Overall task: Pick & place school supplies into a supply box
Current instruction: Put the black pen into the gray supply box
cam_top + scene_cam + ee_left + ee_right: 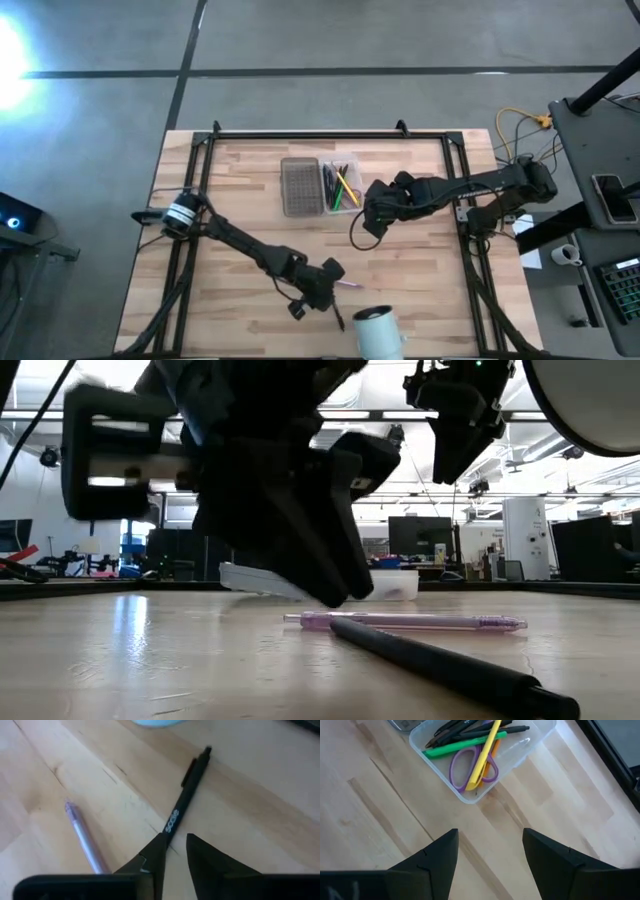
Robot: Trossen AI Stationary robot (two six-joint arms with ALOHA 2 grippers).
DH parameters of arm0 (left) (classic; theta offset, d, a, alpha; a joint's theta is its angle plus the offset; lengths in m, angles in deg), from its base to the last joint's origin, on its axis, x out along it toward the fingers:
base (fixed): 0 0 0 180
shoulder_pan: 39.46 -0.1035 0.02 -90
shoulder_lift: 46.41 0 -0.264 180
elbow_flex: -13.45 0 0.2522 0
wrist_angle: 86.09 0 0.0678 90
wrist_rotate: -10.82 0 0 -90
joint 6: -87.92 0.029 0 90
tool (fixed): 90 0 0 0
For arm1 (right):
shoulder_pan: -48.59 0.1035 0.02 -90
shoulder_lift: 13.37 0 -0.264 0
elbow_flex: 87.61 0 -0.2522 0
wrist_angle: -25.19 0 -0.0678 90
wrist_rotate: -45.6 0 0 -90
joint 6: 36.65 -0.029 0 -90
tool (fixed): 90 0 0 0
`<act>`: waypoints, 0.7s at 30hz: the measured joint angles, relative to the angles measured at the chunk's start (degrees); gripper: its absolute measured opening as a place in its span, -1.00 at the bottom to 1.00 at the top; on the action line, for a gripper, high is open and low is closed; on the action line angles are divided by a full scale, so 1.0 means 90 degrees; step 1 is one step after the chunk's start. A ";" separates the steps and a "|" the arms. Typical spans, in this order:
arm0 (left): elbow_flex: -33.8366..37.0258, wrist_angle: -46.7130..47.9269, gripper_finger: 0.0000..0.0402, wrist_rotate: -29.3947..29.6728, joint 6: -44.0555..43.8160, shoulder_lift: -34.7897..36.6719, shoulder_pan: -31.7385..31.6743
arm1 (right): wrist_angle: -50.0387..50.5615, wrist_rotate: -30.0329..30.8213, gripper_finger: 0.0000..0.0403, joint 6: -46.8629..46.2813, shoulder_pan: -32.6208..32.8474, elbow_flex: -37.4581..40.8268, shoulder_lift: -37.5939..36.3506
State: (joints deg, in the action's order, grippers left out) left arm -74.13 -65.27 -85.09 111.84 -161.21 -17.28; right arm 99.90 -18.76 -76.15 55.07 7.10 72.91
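Observation:
A black pen [186, 795] lies flat on the table near its near edge, one end pointing toward the white cup. A pale purple pen [82, 837] lies beside it. My left gripper [176, 837] hangs just over the black pen's other end [340, 626], fingers pointing down with a narrow gap between them; I cannot tell if they touch it. The supply box [320, 185] sits open at the table's middle far side. Its clear half [470, 795] holds a green marker [465, 745], a yellow marker [485, 755], purple scissors [462, 767] and dark pens. My right gripper [490, 832] hovers open near it.
A white cup [377, 330] is at the near edge, close to the black pen [340, 318] and my left gripper [328, 278]. The box's grey mesh half [299, 186] lies open to the left. Bare wood stretches left and right of the box.

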 joint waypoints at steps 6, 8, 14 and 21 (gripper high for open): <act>0.0042 -0.0088 -0.51 0.0034 0.0566 -0.0012 -0.0050 | 0.0000 -0.0010 0.07 -0.0227 0.0000 0.0093 0.0002; 0.0035 -0.0124 -0.48 0.0030 0.0603 -0.0020 -0.0084 | -0.0005 -0.0010 0.07 -0.0286 0.0000 0.0110 0.0002; 0.0032 -0.0215 -0.46 -0.0138 0.0617 -0.0249 -0.0162 | -0.0002 -0.0014 0.07 -0.0434 0.0000 0.0134 0.0002; -0.0031 -0.0060 -0.56 -0.0517 0.0608 -0.0408 -0.0217 | -0.0007 -0.0015 0.07 -0.0450 0.0000 0.0139 0.0002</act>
State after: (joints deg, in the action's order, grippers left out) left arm -74.41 -65.81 -89.74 117.31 -164.88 -19.23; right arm 99.84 -18.89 -80.20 55.07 8.35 72.93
